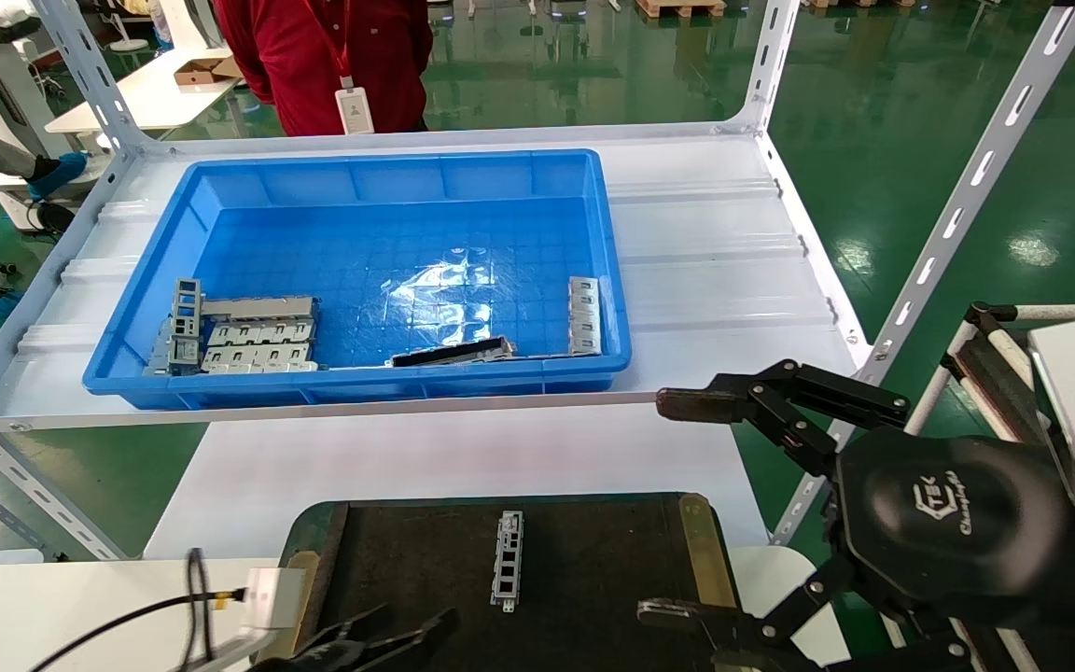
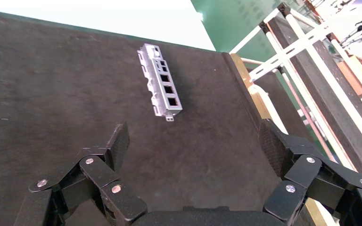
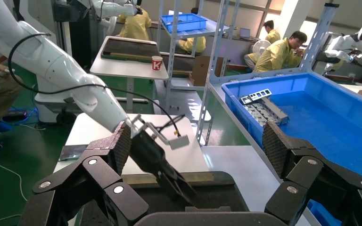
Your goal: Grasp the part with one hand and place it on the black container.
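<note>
We see slim silver-grey metal part [image 1: 508,559] lying flat on wide black tray container [image 1: 593,579], just ahead of left gripper [image 2: 193,150], fingers spread, empty. Right gripper [image 1: 677,509] alongside, spread, idle. Placement looks done.

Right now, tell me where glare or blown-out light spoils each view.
Head view: ceiling lights glare off the blue bin's floor and the green floor. Left wrist view: the white table beyond the black container is blown out; the part reads clearly. Right wrist view: bright windows behind, no glare on the bin.
</note>
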Tool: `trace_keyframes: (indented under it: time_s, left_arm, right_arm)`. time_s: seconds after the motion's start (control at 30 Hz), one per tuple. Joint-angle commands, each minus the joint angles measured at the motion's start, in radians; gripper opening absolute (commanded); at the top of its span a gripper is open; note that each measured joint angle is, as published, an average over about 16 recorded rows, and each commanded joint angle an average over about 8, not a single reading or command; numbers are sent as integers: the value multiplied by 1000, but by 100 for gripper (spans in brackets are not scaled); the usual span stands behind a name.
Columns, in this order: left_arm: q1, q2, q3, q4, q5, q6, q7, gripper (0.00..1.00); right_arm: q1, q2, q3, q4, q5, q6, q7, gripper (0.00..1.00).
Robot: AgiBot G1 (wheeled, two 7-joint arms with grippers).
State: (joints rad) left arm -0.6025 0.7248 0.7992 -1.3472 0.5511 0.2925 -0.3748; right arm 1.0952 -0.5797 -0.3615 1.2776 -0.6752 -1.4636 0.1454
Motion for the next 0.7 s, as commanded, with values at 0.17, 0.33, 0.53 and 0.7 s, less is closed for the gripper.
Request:
trace_keyframes:
  time_s: [0.17, 0.33, 0.53, 0.7]
  left_arm:
    - [50, -63, -72, 5, -26, 96, 50, 100]
    - [74, -101, -108, 7, -42, 152, 82, 100]
    - [91, -134, -139, 7, -64, 194, 100, 100]
    - [99, -146, -153, 6, -72, 211, 109, 100]
  right_arm:
    - [0, 0, 0, 0, 0, 0, 0, 100]
    - [0, 0, 0, 0, 0, 0, 0, 100]
    - [0, 0, 0, 0, 0, 0, 0, 100]
    - [0, 0, 0, 0, 0, 0, 0, 100]
